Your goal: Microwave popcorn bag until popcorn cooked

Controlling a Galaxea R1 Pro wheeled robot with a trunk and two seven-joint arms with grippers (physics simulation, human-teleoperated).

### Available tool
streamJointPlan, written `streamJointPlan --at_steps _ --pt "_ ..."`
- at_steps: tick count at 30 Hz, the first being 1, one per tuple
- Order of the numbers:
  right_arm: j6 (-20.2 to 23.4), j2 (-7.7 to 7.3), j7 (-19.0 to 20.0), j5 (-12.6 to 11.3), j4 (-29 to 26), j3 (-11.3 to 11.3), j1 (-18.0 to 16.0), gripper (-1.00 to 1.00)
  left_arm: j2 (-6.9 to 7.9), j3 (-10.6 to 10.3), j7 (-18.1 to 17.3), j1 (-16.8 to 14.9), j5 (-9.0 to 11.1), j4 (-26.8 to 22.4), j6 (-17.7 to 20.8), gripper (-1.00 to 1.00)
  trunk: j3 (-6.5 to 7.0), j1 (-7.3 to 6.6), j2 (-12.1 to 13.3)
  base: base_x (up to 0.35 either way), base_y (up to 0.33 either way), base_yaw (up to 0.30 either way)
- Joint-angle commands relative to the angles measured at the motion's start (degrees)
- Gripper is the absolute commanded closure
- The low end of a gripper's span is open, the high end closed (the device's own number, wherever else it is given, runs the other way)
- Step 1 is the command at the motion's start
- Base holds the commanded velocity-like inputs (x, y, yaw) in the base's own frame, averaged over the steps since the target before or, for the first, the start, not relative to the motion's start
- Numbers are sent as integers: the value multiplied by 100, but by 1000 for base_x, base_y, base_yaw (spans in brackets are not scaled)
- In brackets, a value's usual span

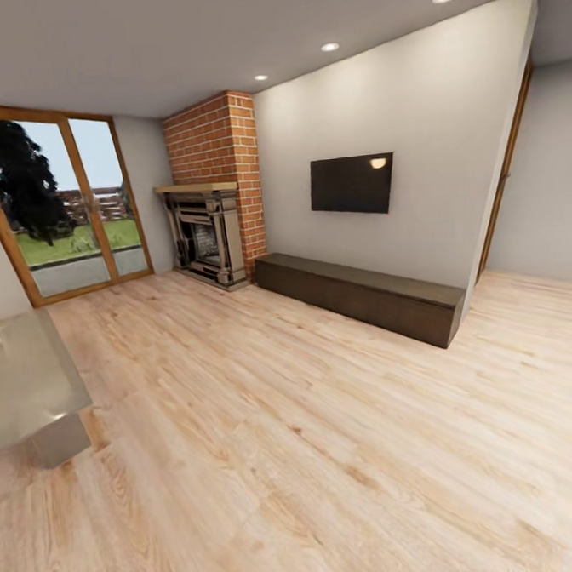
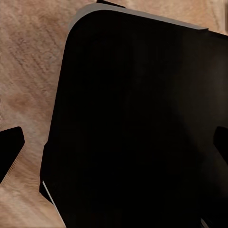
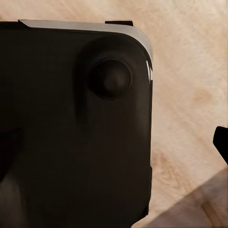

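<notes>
Currently both arms hang low over the robot's own dark base. Left wrist view: left gripper [image 2: 114,156], dark fingertips [image 2: 10,142] at opposite edges of the frame, well apart, so the gripper is spread and pinching nothing. Between them sits the black base [image 2: 128,123] with wood floor [image 2: 23,57] beyond. Right wrist view: right gripper, one dark fingertip [image 3: 221,142] at the frame edge; the other is lost against the base's black panel, so spread or pressed together cannot be told. Nothing held is visible.

Head view: a living room. Wood floor, grey desk corner [image 1: 29,389] at near left, brick fireplace [image 1: 212,206], wall TV [image 1: 351,183] above a long low cabinet [image 1: 363,293], glass doors [image 1: 59,208] at far left, a doorway opening at far right.

Popcorn bag, countertop and microwave are somewhere outside these frames; the kitchen is elsewhere. Judgement: robot is in transit, task not yet begun. Direction to the bag, its axis, and the nearer arm cannot be judged; the coming move is base travel.
</notes>
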Motion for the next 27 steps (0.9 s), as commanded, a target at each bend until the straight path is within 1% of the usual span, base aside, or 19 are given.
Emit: streamJointPlan --at_steps 1,15,18,19,23,27 --pt "-21 0 1 -3 8 -3 -4 -100 -1 31 1 0 13 0 -15 -100 -6 0 -3 0 0 -294" --pt "-21 11 1 9 -1 -2 -8 -100 -19 -21 3 1 -18 0 -15 -100 -6 0 -3 0 0 -294" --pt "-21 9 1 10 -1 4 -9 -100 -22 -22 8 0 -20 0 -12 -100 -6 0 -3 0 0 -294" --pt "-21 9 1 10 -1 5 -9 -100 -13 10 10 0 22 0 -8 -100 -6 0 -3 0 0 -294" --pt "-22 9 1 10 -1 6 -8 -100 -19 28 10 0 42 5 -6 -100 -6 0 -3 0 0 -294" --pt "-50 0 1 2 -1 5 -7 -100 -27 17 -6 0 0 8 -6 -100 -6 0 -3 0 0 -294"
